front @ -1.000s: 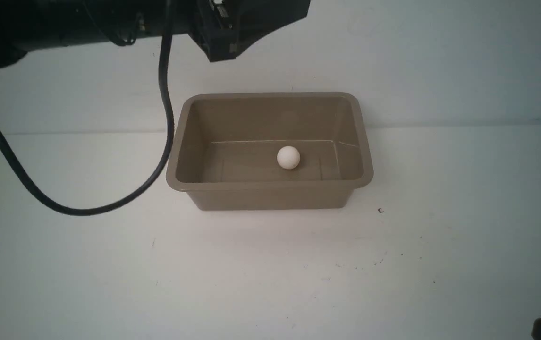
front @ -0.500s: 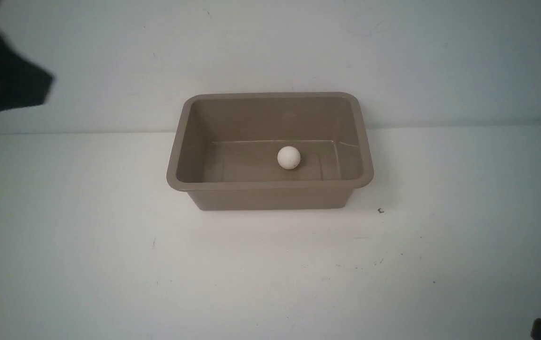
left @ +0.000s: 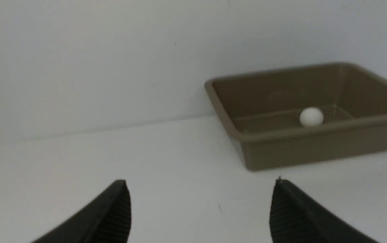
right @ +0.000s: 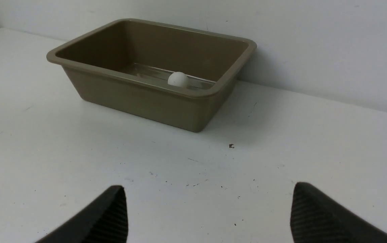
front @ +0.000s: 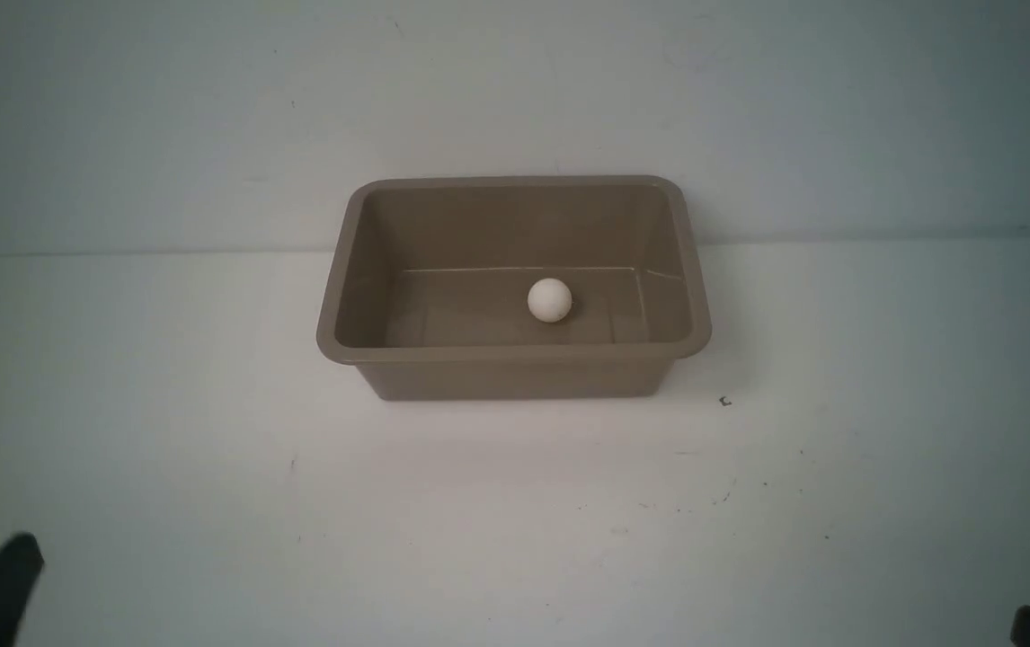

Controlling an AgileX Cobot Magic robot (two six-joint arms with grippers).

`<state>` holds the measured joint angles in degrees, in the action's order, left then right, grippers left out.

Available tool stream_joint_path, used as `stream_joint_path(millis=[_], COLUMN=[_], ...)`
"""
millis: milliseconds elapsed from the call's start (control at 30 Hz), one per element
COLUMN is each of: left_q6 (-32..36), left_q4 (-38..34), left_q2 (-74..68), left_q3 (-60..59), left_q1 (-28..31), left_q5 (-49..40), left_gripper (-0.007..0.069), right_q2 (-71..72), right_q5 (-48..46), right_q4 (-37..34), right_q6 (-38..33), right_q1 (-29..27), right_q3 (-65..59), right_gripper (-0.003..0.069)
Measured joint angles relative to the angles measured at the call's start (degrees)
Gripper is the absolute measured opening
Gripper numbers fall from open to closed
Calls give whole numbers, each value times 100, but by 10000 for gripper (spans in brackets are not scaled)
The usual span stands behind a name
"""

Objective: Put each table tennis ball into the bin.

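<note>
Surface carried one bin, long axis running left-right, against the back wall. One table tennis ball lay inside, right of centre. Left end effector and right end effector both gaped, empty. Left arm had withdrawn from above the bin.

Bin with one ball inside, on white table.
Taupe rectangular bin stands upright by the back wall, open top, rounded corners, flared rim, sloped walls. One matte white table tennis ball rests on the bin floor, slightly right of centre, clear of all four walls. Only this one ball shows in any view.
</note>
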<state>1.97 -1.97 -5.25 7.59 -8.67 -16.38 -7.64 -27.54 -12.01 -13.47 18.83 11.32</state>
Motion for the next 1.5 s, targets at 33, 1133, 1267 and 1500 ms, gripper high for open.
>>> stream_joint_path(millis=[33,1133,1267,1500], left_q6=[-32,-197,-197,-197], left_q4=[66,248,248,248], left_q2=[-1,587,587,587], left_q3=[-108,-915,-915,-915], left_q1=[0,391,391,391], left_q5=[27,-556,-556,-556], left_gripper=[499,499,499,499], right_q2=[0,0,0,0], right_q5=[0,0,0,0], right_q4=[0,0,0,0], right_q6=[0,0,0,0], right_q1=[0,0,0,0], right_q3=[0,0,0,0], right_gripper=[588,588,588,588])
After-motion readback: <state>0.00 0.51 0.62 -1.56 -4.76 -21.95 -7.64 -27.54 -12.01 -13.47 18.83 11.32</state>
